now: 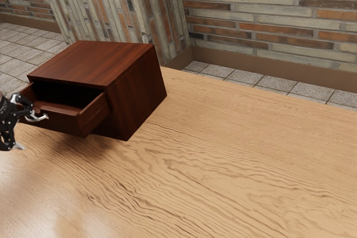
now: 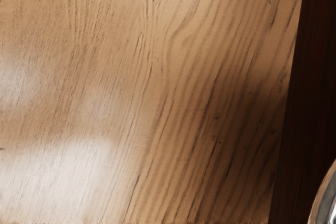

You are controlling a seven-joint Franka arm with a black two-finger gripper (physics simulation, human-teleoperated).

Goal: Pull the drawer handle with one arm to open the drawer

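1. A dark reddish wooden cabinet sits on the pale, grained wooden counter, toward the exterior view's left.
2. Its single drawer stands partly pulled out of the cabinet, toward the exterior view's left. The dark cavity behind it is open to sight.
3. A small silvery drawer handle sticks out from the drawer's front, at the end farthest from the cabinet.
4. The black pincer comes in at the exterior view's left edge, right at the drawer handle and level with it.
5. Whether the pincer is open or clamped on the handle cannot be told, as the two overlap there in a small tangle.
6. In the wrist view the counter lies below the hand, with a dark wood strip along one side.
7. A curved bit of bright metal shows in the corner next to that strip.
8. Beyond the counter are a grey tiled floor and a brick wall.
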